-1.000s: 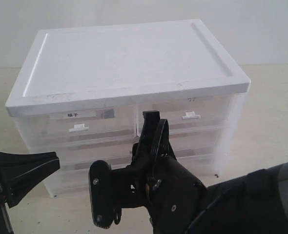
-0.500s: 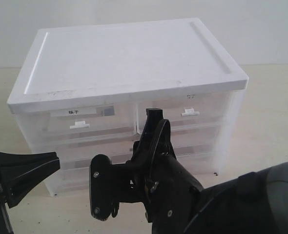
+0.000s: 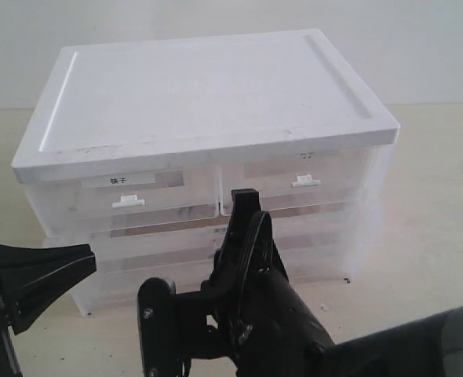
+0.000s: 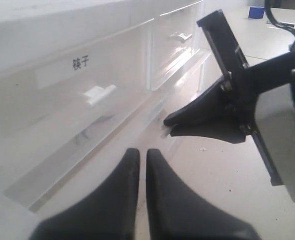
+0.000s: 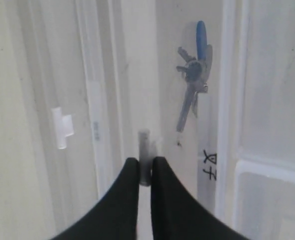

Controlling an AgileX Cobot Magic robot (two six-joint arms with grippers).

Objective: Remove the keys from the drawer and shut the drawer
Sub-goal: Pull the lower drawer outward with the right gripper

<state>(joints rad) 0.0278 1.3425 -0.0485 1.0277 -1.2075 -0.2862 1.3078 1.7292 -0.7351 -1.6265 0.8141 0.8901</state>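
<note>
The keys [image 5: 194, 75], silver with a blue fob, show through the translucent front of the drawer [image 5: 137, 70] in the right wrist view. My right gripper [image 5: 145, 162] is shut on that drawer's small clear handle [image 5: 144, 142], just below the keys. From outside, this gripper [image 3: 244, 206] reaches at the second row of the white drawer unit [image 3: 200, 102]. The left wrist view catches its tips [image 4: 168, 125] at the white tab. My left gripper [image 4: 138, 152] is shut and empty, low beside the unit's left front corner [image 3: 90, 258].
Top-row drawers carry white handles [image 3: 128, 202] [image 3: 306, 182] and a written label [image 3: 118, 180]. The unit stands on a pale tabletop [image 3: 428, 236]. A blue object [image 4: 255, 12] lies far off on the table. My right arm's black body [image 3: 247, 314] fills the near foreground.
The right gripper's jaws have closed onto the drawer handle. The right arm has sunk lower in the exterior view. The left gripper has stayed put.
</note>
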